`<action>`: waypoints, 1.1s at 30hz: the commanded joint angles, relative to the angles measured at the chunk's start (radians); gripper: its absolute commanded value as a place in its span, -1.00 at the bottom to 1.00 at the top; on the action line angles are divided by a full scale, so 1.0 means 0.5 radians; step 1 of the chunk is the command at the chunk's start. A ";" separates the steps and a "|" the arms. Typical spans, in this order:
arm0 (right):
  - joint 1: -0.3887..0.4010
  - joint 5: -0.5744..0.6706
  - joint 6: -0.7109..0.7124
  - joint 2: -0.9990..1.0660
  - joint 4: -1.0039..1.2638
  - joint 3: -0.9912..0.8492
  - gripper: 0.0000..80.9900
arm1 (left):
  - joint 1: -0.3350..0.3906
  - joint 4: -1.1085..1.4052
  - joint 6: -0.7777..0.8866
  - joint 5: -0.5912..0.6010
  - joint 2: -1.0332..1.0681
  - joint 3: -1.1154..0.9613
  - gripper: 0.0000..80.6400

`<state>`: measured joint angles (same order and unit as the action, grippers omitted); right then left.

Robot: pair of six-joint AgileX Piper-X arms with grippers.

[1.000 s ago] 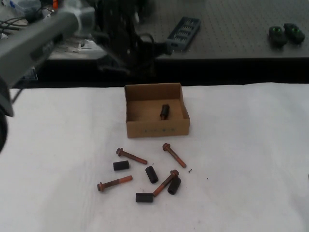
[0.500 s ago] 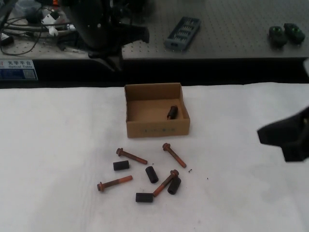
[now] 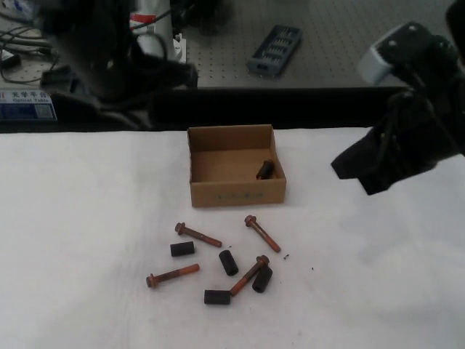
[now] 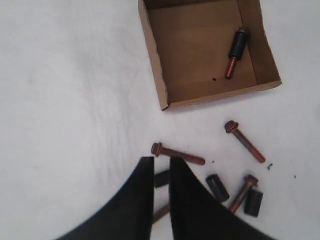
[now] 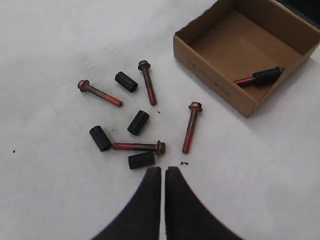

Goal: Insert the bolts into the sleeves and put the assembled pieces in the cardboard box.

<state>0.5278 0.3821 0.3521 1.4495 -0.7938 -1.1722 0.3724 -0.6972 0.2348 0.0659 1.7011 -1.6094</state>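
The cardboard box (image 3: 236, 195) sits on the white cloth (image 3: 87, 240). 1 bolt with a sleeve on it (image 4: 236, 50) lies inside the box, close to its right wall. In front of the box, 4 loose bolts (image 5: 146, 82) and 4 black sleeves (image 5: 138, 122) lie in a little bunch on the cloth. The left gripper (image 4: 161, 159) hangs over the bunch, its fingers almost together, holding nothing. The right gripper (image 5: 163, 169) hangs near the bunch too, its fingers pressed close, holding nothing.
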 commanded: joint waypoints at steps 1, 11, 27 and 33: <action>-0.009 0.034 0.024 -0.021 -0.016 -0.012 -0.87 | -0.001 0.170 0.022 -0.022 -0.219 0.301 -0.78; 0.271 -0.157 0.174 0.438 -0.056 -0.364 -0.44 | -0.013 0.456 0.040 -0.218 -1.029 1.291 -0.78; 0.683 -0.401 0.474 1.090 -0.123 -0.840 -0.47 | -0.156 0.393 0.116 -0.214 -2.099 2.091 -0.78; 0.708 -0.437 0.547 1.306 -0.171 -0.943 -0.47 | -0.156 0.169 0.113 -0.214 -2.361 2.172 -0.78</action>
<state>0.8793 0.1581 0.6082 2.0947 -0.8664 -1.6300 0.2968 -0.5401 0.2807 -0.0269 0.6020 -0.5456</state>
